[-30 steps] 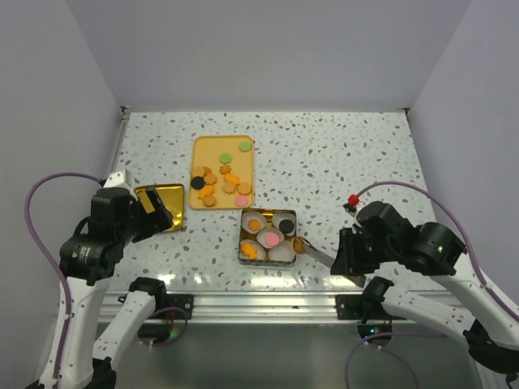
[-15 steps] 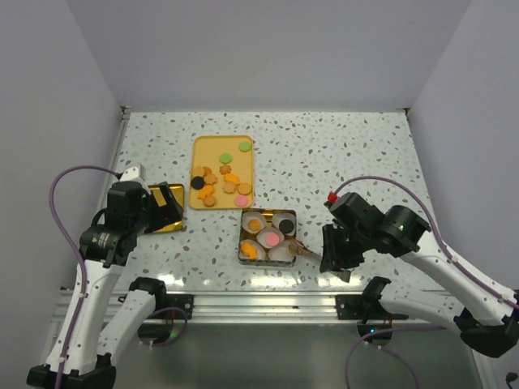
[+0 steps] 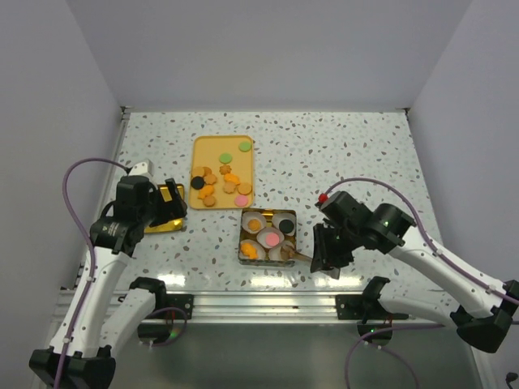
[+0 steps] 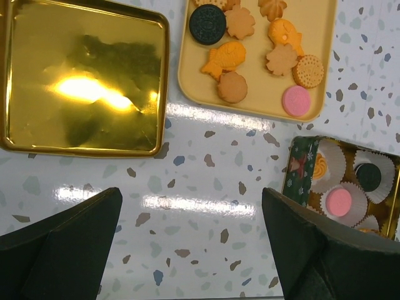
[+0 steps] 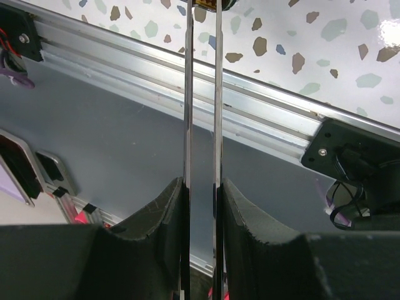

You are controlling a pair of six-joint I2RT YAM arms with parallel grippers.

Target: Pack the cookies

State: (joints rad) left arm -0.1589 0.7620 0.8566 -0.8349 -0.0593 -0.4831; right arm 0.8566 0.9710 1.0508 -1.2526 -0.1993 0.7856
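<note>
Cookies (image 3: 220, 180), mostly orange-brown with some green and a black one, lie on an orange tray (image 3: 203, 146); they also show in the left wrist view (image 4: 250, 56). A square tin (image 3: 242, 243) holds white paper cups with a few cookies in them (image 3: 270, 238). My left gripper (image 3: 174, 203) is open and empty above the bare table (image 4: 190, 194), between the gold lid and the tin. My right gripper (image 3: 323, 256) is shut on metal tongs (image 5: 187, 94). The tong tips hold a small brown cookie (image 3: 298, 253) at the tin's front right corner.
A gold tin lid (image 3: 159, 219) lies upside down left of the tray (image 4: 81, 75). The metal rail of the table's near edge (image 5: 262, 106) runs just under the tongs. Grey walls close in the back and both sides.
My left gripper has moved right and away from me, toward the tray. My right arm has moved left, bringing the tongs and their cookie closer to the tin's front right corner.
</note>
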